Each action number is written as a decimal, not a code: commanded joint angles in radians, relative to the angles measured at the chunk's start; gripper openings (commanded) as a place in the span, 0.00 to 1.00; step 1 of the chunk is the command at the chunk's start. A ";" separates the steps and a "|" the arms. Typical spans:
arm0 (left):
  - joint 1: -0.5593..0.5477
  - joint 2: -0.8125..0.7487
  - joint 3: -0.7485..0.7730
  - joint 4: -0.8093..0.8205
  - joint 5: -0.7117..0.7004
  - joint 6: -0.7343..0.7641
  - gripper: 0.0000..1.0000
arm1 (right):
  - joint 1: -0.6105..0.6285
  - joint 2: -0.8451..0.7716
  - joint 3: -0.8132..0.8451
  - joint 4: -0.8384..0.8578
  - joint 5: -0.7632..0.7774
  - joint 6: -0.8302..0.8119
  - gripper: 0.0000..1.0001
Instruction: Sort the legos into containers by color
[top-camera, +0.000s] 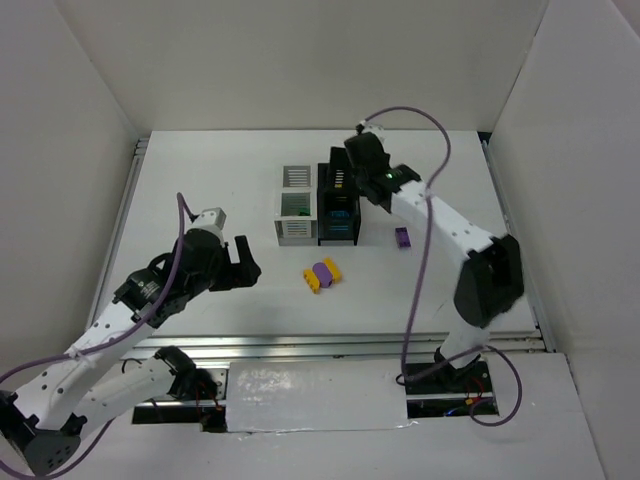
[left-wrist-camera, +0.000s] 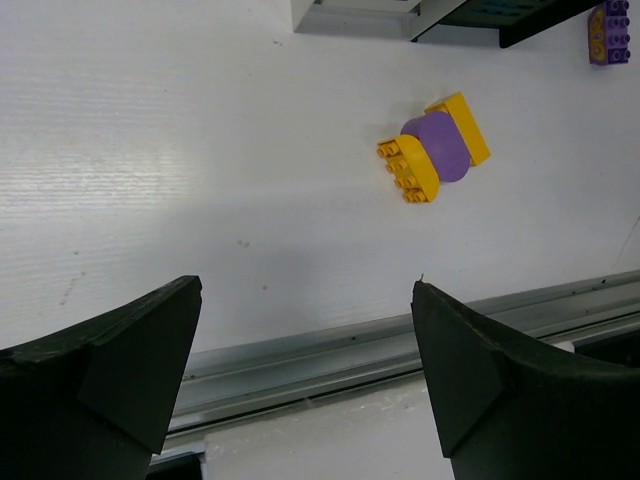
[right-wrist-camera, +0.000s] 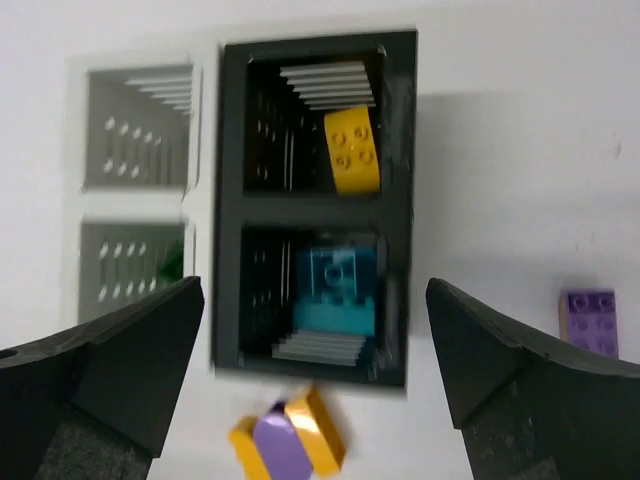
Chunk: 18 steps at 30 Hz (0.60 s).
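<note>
Containers sat mid-tabletop in the top view, a two-by-two block with the white pair left and the black pair right. Right hand hung over the black pair, probably positioned for a drop; its opening was unreadable from this angle. Left hand hovered well above the table, near and left of a yellow-and-purple cluster and apart from it, seemingly lined up for that pick. Loose purple brick lay just right of the near black bin.

Left wrist view: fingers spread wide, nothing between them, touching nothing. Cluster lay ahead on bare tabletop, purple piece against yellow ones. Could not tell whether they were stacked or merely touching, so it may need separating.

Right wrist view: fingers wide apart and empty above the bins.
- Yellow brick lay in the far black bin.
- Cyan brick lay in the near black bin.
- Green brick lay in the near white bin.
- Far white bin showed no brick; purple presumably belongs there.
</note>
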 joint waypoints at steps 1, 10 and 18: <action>-0.017 0.065 -0.013 0.081 0.020 -0.095 0.98 | 0.004 -0.339 -0.244 0.074 -0.027 0.095 1.00; -0.199 0.360 0.070 0.190 -0.129 -0.221 1.00 | 0.019 -0.794 -0.644 0.005 -0.235 0.092 1.00; -0.213 0.271 0.087 -0.035 -0.385 -0.557 0.99 | 0.143 -0.691 -0.741 0.062 -0.452 -0.055 1.00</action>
